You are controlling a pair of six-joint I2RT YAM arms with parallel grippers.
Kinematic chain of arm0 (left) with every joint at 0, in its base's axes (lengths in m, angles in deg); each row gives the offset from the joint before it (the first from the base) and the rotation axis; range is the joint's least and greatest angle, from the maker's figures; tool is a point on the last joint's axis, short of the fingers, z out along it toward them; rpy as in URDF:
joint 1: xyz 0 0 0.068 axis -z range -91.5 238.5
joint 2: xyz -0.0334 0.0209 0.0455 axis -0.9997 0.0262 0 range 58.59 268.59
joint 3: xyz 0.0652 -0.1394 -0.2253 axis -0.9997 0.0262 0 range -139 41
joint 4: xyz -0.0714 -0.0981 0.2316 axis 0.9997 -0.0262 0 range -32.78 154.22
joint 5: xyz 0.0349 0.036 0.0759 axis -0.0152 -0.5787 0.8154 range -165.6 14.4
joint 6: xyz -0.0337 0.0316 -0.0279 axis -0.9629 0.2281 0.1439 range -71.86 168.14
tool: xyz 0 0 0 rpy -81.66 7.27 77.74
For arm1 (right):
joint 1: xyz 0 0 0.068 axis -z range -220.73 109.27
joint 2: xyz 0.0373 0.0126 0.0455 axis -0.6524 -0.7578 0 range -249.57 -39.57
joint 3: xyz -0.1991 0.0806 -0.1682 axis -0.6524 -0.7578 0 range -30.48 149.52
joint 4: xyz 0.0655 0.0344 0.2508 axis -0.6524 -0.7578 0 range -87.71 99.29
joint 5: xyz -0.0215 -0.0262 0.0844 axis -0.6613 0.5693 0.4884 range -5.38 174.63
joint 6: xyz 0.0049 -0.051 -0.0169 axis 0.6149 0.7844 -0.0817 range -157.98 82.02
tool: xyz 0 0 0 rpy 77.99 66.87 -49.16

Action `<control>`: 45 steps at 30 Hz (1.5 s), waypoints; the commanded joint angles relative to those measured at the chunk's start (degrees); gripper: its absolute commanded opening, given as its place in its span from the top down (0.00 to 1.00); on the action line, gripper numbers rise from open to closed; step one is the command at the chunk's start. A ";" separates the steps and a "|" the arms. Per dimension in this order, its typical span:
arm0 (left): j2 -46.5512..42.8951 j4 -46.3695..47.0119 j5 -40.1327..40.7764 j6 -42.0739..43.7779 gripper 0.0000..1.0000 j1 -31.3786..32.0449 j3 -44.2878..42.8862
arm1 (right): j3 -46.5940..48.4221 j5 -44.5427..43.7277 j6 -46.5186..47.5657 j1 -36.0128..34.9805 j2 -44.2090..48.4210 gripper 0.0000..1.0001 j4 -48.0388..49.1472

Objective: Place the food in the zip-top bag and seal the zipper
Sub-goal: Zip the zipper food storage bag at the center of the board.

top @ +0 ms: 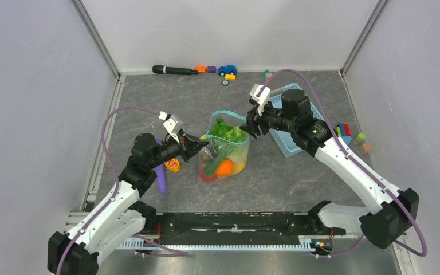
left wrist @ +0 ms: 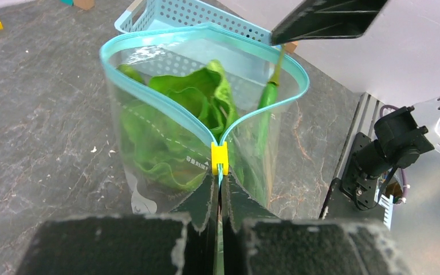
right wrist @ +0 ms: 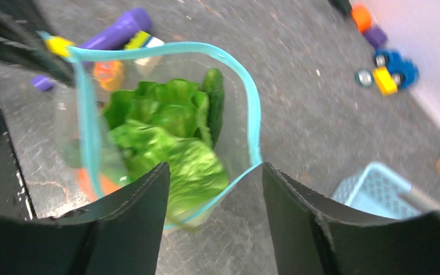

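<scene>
The clear zip-top bag (top: 224, 150) stands in the middle of the table with its mouth wide. Its teal zipper (left wrist: 149, 94) forms an open loop. Inside lie green lettuce (left wrist: 189, 103), a long green pod (left wrist: 266, 100), an orange (top: 224, 167) and a red fruit (top: 206, 176). My left gripper (left wrist: 220, 189) is shut on the zipper's closed end, just behind the yellow slider (left wrist: 219, 157). My right gripper (right wrist: 215, 172) is open at the far end of the mouth. The teal rim (right wrist: 252, 103) crosses the gap between its fingers.
A purple stick (top: 160, 177) and a small yellow-red toy (top: 173, 165) lie left of the bag. The light-blue basket (top: 286, 146) sits under my right arm. A black microphone (top: 175, 70), a toy car (top: 227, 70) and coloured blocks (top: 344, 130) lie along the back and right.
</scene>
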 commanded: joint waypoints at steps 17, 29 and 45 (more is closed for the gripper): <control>-7.00 -9.62 -11.72 5.25 0.98 1.29 -3.84 | 14.96 23.30 38.92 -17.28 -8.38 0.34 -12.23; -7.28 -11.15 -14.30 8.04 0.98 1.81 -3.76 | 21.31 20.76 42.54 -21.28 -15.25 0.53 -19.90; -9.39 -12.53 -14.48 10.25 0.98 2.17 -3.51 | 25.69 16.14 40.29 -21.67 -19.27 0.73 -24.31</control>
